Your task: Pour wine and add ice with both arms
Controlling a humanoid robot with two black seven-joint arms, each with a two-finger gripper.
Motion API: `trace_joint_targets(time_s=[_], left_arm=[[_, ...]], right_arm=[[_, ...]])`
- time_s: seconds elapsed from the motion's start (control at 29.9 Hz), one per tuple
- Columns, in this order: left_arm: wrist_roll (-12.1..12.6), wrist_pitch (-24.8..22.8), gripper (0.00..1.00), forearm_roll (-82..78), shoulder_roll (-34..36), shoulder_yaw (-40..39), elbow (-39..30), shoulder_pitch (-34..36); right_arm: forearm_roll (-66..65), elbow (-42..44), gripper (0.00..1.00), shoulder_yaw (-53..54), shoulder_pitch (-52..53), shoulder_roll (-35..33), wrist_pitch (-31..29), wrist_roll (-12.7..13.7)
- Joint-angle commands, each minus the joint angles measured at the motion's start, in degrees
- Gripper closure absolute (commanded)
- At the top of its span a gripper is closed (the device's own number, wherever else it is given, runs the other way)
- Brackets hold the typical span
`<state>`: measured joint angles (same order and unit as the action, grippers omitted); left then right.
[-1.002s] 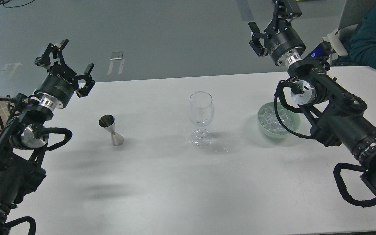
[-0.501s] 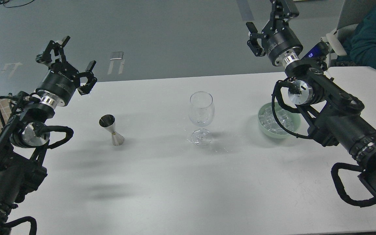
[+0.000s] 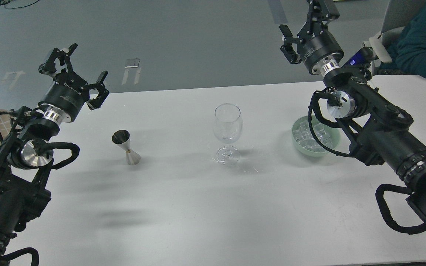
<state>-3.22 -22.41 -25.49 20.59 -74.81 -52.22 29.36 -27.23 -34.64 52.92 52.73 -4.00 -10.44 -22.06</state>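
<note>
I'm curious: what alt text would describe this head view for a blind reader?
Two black robot arms hang over a white table, the left pincer and right pincer open and empty. Between them stand a steel jigger, a wine glass and a green bowl of ice.

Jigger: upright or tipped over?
Upright. The jigger stands on its narrower cone on the table, open mouth facing up, left of the wine glass. Neither gripper touches it.
</note>
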Motion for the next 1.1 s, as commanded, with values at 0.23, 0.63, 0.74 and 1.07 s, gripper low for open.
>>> trace_joint_targets(time_s=[0.23, 0.63, 0.74, 1.07], left_arm=[[0.1, -0.1, 0.04, 0.0, 0.0, 0.2, 0.0, -0.1], [0.2, -0.4, 0.04, 0.3, 0.1, -0.2, 0.0, -0.2], [0.2, -0.4, 0.04, 0.3, -0.1, -0.2, 0.0, -0.2], [0.3, -0.5, 0.04, 0.3, -0.1, -0.3, -0.1, -0.2]], right_arm=[[0.0, -0.1, 0.00, 0.0, 0.2, 0.0, -0.2, 0.0], [0.0, -0.1, 0.00, -0.1, 0.5, 0.0, -0.3, 0.0], [0.0, -0.2, 0.00, -0.1, 0.5, 0.0, -0.3, 0.0], [0.0, -0.2, 0.00, -0.1, 0.5, 0.0, -0.5, 0.0]])
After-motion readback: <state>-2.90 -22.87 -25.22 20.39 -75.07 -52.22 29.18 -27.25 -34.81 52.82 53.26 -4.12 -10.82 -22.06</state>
